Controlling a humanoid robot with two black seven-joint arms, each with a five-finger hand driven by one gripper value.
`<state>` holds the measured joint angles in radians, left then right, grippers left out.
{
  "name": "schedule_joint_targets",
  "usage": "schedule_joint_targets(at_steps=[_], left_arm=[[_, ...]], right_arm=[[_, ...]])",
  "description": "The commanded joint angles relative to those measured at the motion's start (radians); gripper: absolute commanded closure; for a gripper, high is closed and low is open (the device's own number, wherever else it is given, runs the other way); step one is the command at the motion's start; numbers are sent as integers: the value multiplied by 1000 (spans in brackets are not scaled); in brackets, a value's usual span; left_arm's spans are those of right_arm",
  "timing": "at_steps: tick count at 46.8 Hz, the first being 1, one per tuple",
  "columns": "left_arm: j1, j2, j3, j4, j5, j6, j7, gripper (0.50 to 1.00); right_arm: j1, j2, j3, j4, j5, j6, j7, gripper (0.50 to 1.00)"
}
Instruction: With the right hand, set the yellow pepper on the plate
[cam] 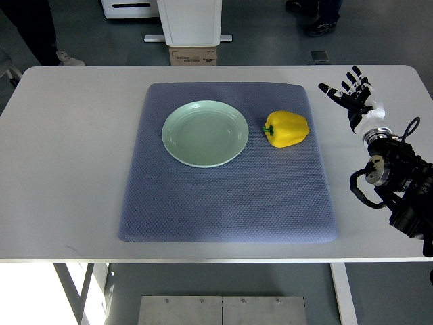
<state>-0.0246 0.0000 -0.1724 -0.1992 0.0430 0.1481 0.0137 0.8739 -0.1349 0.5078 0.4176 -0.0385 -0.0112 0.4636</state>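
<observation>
The yellow pepper (287, 128) lies on its side on the blue-grey mat (226, 203), its green stem pointing toward the plate (205, 133). It sits just beside the plate's right rim, apart from it, with a narrow strip of mat between them. The right hand (350, 95) hovers well to the right of the pepper, past the mat's right edge and over bare bench (67, 169). Its dark fingers (356, 73) are spread and hold nothing, and they point up and away from the robot. The arm behind the hand runs in from the picture's right edge, black with cables looped beside it.

The pale green plate is round and lies on the mat's upper middle. The mat covers the centre of the white bench. Beyond the far edge of the bench show a grey floor, a white stand base (190, 20) with a cardboard box (193, 55) at its foot, and shoes of people standing by.
</observation>
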Motion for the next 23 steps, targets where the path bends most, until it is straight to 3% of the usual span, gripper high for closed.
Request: schedule_joint_targets(at_steps=[1,23], left_arm=[[0,0,-1,0,0,1,0,500],[0,0,-1,0,0,-1,0,500]], right_arm=[[-6,0,0,-8,0,-3,0,500],[-29,-2,-12,-3,-8,17,6,500]])
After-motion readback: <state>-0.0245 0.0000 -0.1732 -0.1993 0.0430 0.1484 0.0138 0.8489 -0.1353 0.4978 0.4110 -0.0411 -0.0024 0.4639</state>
